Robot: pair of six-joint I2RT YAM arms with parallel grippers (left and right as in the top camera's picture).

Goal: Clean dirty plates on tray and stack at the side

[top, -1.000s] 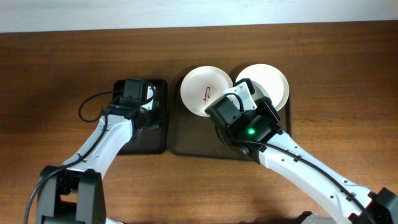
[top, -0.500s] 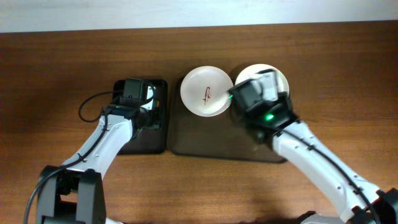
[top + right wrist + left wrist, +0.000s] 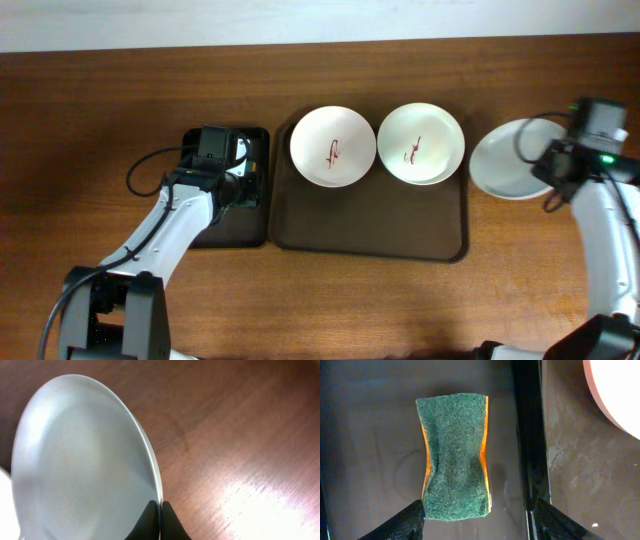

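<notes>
— At three o'clock of the tray [image 3: 370,225], where's that plate [image 3: 510,165]?
— Pinched by its rim in my right claw [image 3: 161,510], clamped tight, over the bench [image 3: 100,120]: the stack belongs there, I'd judge.
— And your left claw [image 3: 477,512]?
— Spread wide astride the sponge [image 3: 455,460], ready for the two smeared plates [image 3: 333,146] at the tray's twelve o'clock.

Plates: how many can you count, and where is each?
3. On the brown tray, far half: a smeared left plate and a smeared right plate. A third plate, plain white, is pinched at its rim by the right hand, beyond the tray's right edge. None seems hidden.
</notes>
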